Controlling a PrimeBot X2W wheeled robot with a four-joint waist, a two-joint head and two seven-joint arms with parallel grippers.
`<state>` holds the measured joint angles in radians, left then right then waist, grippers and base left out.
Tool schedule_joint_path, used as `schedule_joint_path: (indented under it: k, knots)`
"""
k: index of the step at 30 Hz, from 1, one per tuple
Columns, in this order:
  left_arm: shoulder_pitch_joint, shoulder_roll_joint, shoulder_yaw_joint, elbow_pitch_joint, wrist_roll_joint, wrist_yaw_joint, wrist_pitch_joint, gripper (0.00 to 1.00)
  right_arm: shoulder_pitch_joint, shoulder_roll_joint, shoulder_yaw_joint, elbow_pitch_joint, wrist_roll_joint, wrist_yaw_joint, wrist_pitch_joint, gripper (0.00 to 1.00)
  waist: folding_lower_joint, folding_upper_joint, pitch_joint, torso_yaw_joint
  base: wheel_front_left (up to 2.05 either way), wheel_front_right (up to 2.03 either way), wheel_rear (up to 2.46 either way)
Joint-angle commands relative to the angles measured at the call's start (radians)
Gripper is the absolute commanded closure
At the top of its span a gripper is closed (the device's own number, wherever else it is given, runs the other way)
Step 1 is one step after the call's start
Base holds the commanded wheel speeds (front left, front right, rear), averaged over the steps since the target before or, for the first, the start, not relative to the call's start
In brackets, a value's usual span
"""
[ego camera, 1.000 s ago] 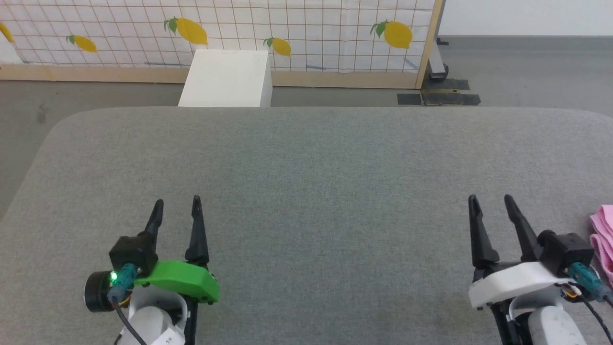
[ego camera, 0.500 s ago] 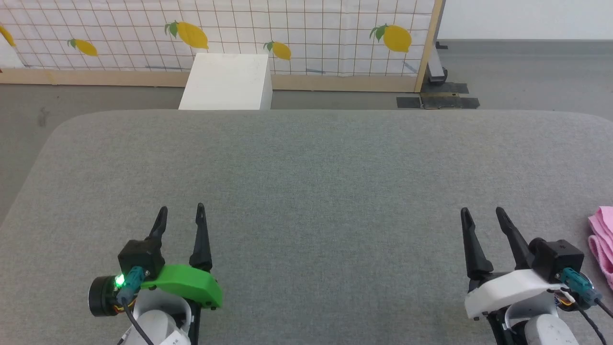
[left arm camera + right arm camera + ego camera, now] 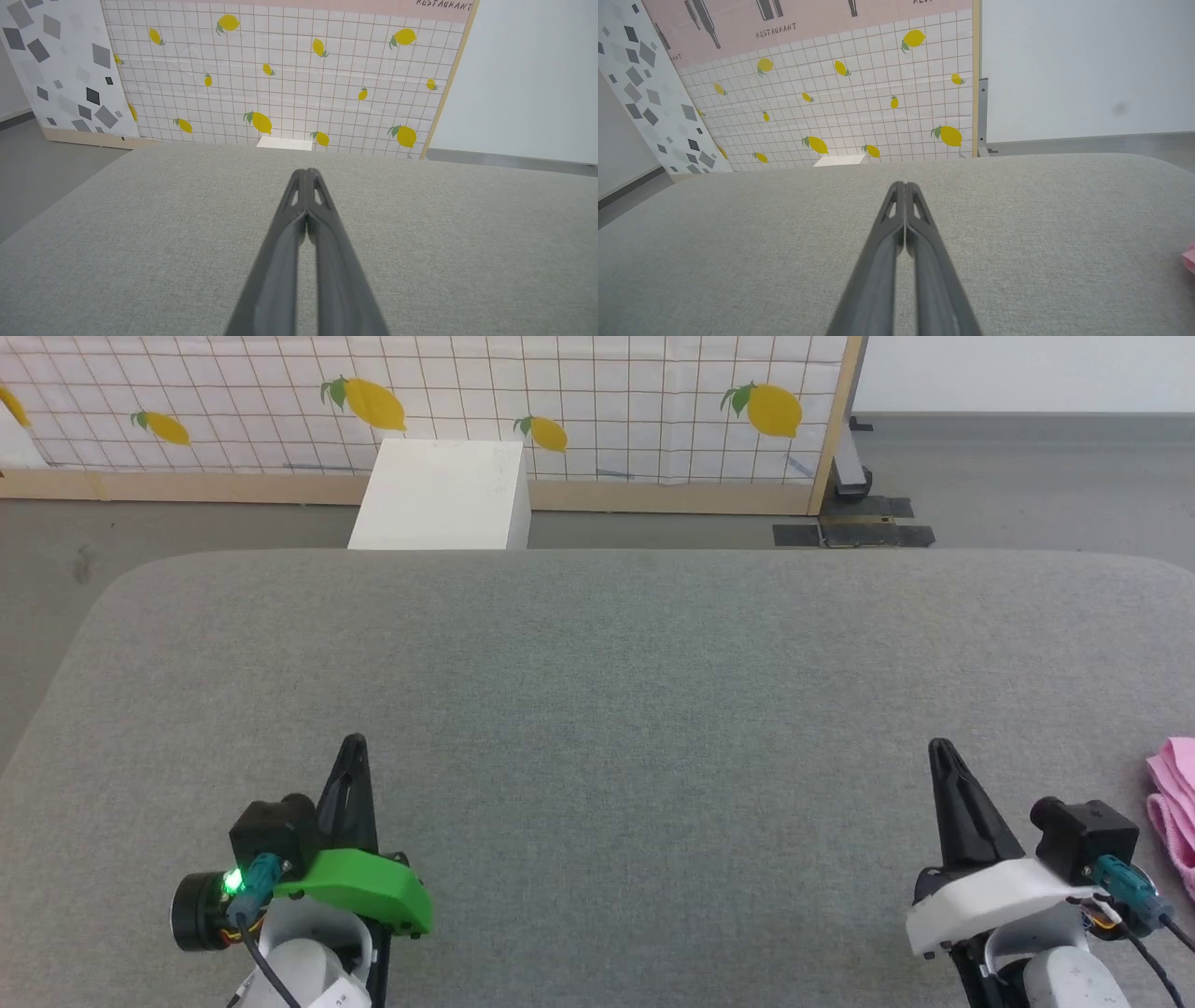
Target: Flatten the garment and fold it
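The garment (image 3: 1174, 810) lies bunched at the right edge of the head view, cut off by the frame. The right gripper (image 3: 939, 749), lower right, is much nearer than the left gripper (image 3: 353, 745), lower left. Both are clenched on nothing over the grey table (image 3: 597, 653).

The left gripper (image 3: 306, 173) fingers (image 3: 280, 261) press together, empty, above the grey fabric surface (image 3: 140, 233), toward a lemon-patterned panel (image 3: 280, 70).

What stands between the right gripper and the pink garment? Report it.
Nothing visible does. The right gripper, shut and empty, is over the grey table. The garment lies off to its right at the head view's edge, with bare table surface between them. Part of the garment is cut off by that edge.
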<state>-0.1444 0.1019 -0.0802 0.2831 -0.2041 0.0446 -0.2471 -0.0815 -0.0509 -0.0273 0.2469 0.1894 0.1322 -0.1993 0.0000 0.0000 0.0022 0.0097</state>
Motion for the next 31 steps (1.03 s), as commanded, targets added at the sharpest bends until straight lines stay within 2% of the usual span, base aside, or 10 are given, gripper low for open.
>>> schedule_joint_path:
  k: [1, 31]
  knots:
    - [0.009, -0.003, 0.003, -0.009, 0.013, -0.003, 0.007, 1.0, 0.005, 0.0, 0.002, -0.01, -0.009, 0.0, 0.006, 1.0, 0.0, 0.0, 0.0, 0.0, 0.0, 0.0, 0.0]
    - [0.044, -0.015, 0.023, -0.08, 0.063, -0.014, 0.07, 1.0, 0.025, 0.0, 0.008, -0.072, -0.056, 0.0, 0.056, 1.0, 0.0, 0.0, -0.001, -0.003, 0.0, 0.0, 0.0]
